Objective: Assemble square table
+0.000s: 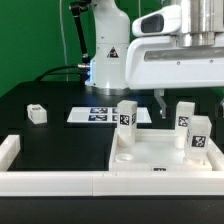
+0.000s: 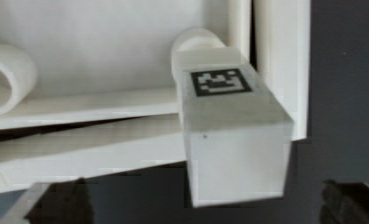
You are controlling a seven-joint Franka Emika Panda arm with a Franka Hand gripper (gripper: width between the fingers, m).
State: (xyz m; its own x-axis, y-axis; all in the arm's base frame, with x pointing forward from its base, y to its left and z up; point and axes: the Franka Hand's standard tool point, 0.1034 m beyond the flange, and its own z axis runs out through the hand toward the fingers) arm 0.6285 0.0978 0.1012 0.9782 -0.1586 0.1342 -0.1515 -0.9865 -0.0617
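Four white legs [image 1: 127, 116], one square top [image 1: 140, 158]

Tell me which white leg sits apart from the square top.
The small leg at the exterior view's far left, alone on the black table; the other three stand at the square top.

No legible words or numbers. Black warning triangle [image 1: 112, 54] on arm base [image 1: 106, 70], 12 o'clock. Coded tags [image 2: 218, 80] on legs [image 1: 126, 117] and marker board [image 1: 88, 115].
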